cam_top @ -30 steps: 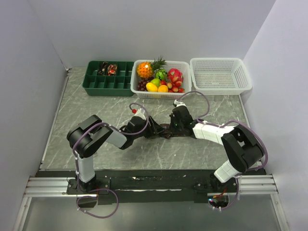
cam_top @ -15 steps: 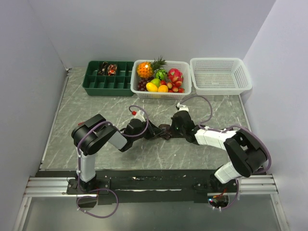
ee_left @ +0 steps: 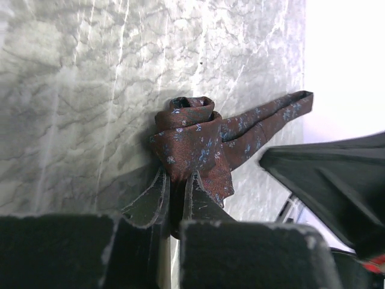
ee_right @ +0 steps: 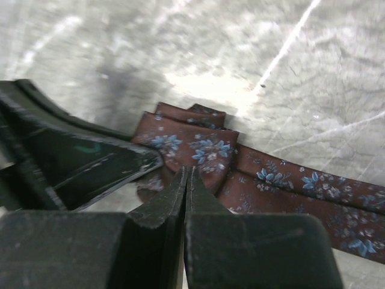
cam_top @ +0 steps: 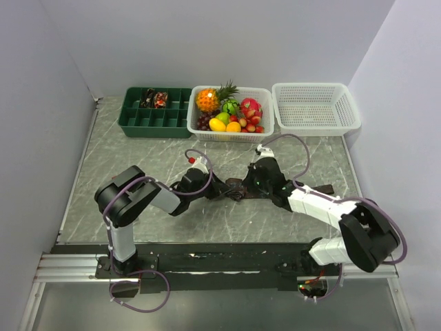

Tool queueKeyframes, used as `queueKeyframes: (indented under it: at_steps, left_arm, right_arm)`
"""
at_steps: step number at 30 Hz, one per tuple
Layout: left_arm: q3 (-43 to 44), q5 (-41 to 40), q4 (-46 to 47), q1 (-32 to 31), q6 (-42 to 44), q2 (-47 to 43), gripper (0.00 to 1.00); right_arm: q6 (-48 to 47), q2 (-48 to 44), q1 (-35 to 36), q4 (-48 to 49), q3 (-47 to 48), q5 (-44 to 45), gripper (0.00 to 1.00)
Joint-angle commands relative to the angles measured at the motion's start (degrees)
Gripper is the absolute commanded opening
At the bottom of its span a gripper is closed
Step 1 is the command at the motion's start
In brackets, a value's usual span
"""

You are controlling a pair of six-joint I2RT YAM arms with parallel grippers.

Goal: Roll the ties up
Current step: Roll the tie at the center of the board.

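Note:
A dark brown tie [cam_top: 239,187] with small blue flowers lies mid-table, one end rolled into a loose coil [ee_left: 186,129]; its flat tail [cam_top: 324,188] runs off to the right. My left gripper [ee_left: 178,180] is shut on the coil's near side, with fabric pinched between the fingers. The tips of my right gripper [ee_right: 187,173] are pressed together, nothing between them, at the near edge of the coil [ee_right: 194,143], close to the left gripper's finger [ee_right: 84,159]. Two rolled ties [cam_top: 153,99] sit in the green tray.
The green compartment tray [cam_top: 138,123] stands at the back left. Beside it is a white basket [cam_top: 265,93] full of fruit, then an empty white basket [cam_top: 315,107]. Walls close in on the left and right.
The left gripper has closed on the coil. The right gripper has stayed shut, and its arm has swung out to the right, uncovering the tie's tail.

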Motion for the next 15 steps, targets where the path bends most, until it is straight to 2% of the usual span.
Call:
queueKeyframes:
  at_steps: [1, 11, 15]
  left_arm:
    - [2.5, -2.6, -7.2, -0.2, 4.4, -4.0, 0.01]
    - [6.5, -6.4, -20.5, -0.2, 10.4, -8.2, 0.01]
    - [8.0, -6.4, -22.5, -0.2, 12.2, -8.6, 0.01]
  right_arm:
    - [-1.1, -2.6, -0.1, -1.4, 1.0, -1.1, 0.00]
    - [-0.5, 6.6, -0.1, -0.6, 2.6, -2.9, 0.00]
    - [-0.4, 8.7, -0.1, 0.5, 2.9, -4.2, 0.00]
